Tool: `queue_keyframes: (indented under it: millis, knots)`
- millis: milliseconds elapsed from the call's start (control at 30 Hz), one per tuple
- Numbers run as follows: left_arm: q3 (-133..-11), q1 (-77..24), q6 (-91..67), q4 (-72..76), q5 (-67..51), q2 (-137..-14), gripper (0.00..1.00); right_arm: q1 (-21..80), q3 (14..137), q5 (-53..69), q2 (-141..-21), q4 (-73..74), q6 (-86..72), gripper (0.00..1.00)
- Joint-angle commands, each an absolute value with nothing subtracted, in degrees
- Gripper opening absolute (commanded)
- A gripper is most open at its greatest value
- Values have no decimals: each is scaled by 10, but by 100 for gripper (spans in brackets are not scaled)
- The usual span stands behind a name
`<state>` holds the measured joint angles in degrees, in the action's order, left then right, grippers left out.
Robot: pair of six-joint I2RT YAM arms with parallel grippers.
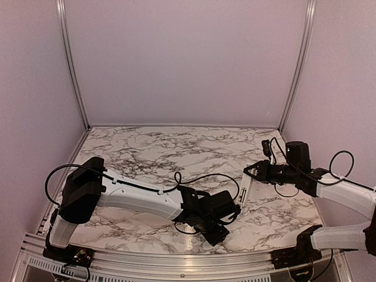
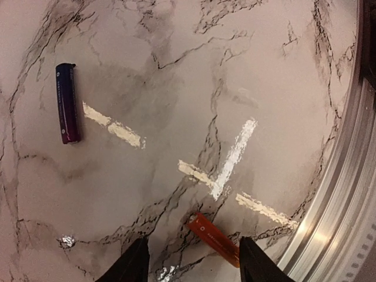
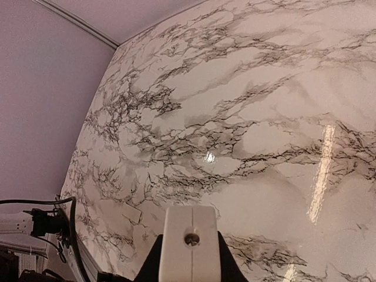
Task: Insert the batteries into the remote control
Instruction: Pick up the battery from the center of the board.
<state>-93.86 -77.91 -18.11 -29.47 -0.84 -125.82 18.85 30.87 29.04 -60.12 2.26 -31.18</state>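
An orange battery lies flat on the marble between the fingers of my left gripper, close to the right finger. The gripper is open and hangs low over it. A dark blue-purple battery lies apart at the far left of the left wrist view. In the top view the left gripper covers both batteries. My right gripper is shut on one end of the white remote control, which slants down toward the table. The right wrist view shows the remote's end face, with a small round hole, between the fingers.
The metal rail of the table's near edge runs just right of the orange battery. A small flat white piece lies on the marble to the left of the remote. Pale walls enclose the table on three sides.
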Motion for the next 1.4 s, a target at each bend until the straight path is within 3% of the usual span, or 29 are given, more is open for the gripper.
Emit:
queue_keyframes:
  millis: [0,300,667,1167,1367]
  knots:
    - [-986,-789,-181,-340,25,-1310,52,179,310,291,-588,44,-302,0]
    - [-987,-791,-176,-409,83,-1321,26,178,315,296,-587,45,-301,0]
    - [-913,-778,-141,-406,36,-1265,1,178,310,320,-600,29,-300,0]
    - [-832,-770,-90,-542,34,-1227,0,178,321,339,-612,34,-292,0]
    - [-880,-771,-78,-561,45,-1257,25,178,321,342,-619,30,-290,0]
